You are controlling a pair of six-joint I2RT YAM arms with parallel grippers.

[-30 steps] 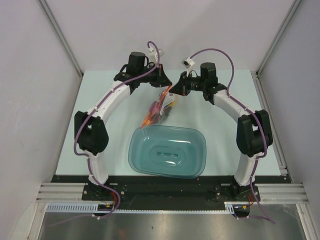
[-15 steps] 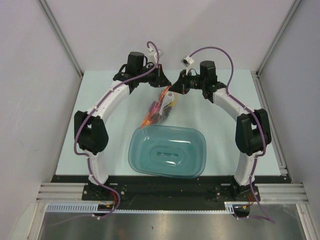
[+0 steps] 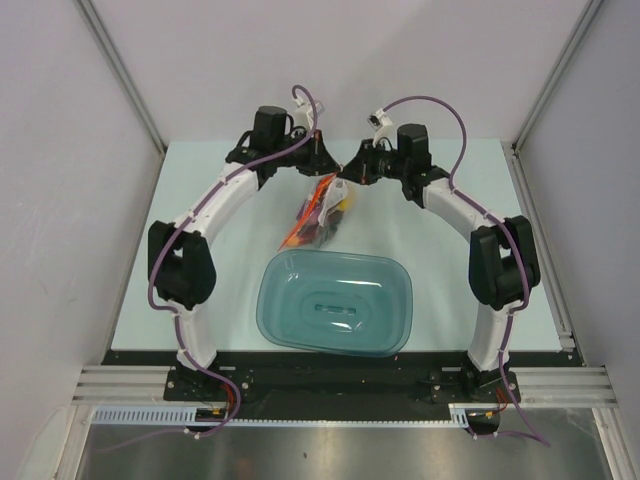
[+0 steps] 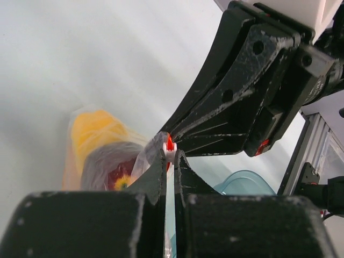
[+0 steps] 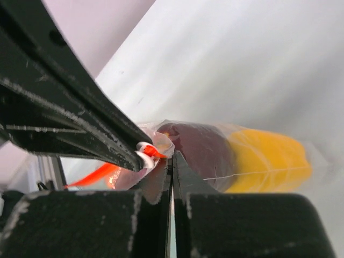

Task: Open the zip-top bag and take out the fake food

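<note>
Pinched by its mouth from both sides and held over the far middle of the pale green table (image 3: 450,260): the zip-top bag (image 3: 318,212). Lifted at the mouth end, with the body trailing down toward the near left and ending just beyond the far rim of the teal tub (image 3: 272,290). Cannot tell from above whether that lower end touches the table.

Packed with the fake food (image 3: 310,228), all of it inside the clear plastic. From the left wrist, shows a yellow bell pepper (image 4: 91,129) farthest from the mouth, then a greyish-purple rounded piece (image 4: 110,156) nearer it. From the right wrist, shows a dark red apple (image 5: 199,150) right by the mouth, with the yellow pepper beyond it.

Clamped on the bag's top edge by the left gripper (image 4: 171,157), fingers pressed almost flush, with a fold of clear film and a bit of the orange-red zip strip (image 4: 170,143) just past the tips. Met there tip to tip by the right gripper (image 5: 172,161), likewise closed to a thin slit on the bag's edge, beside the same red-and-white bit of strip. Hard to tell from any view whether the zip is parted.

Flanked by the two white arms, curving in from the left and right sides of the table toward that far point. Nearer, in the middle of the table, lies the teal tub with nothing from the bag in it.
</note>
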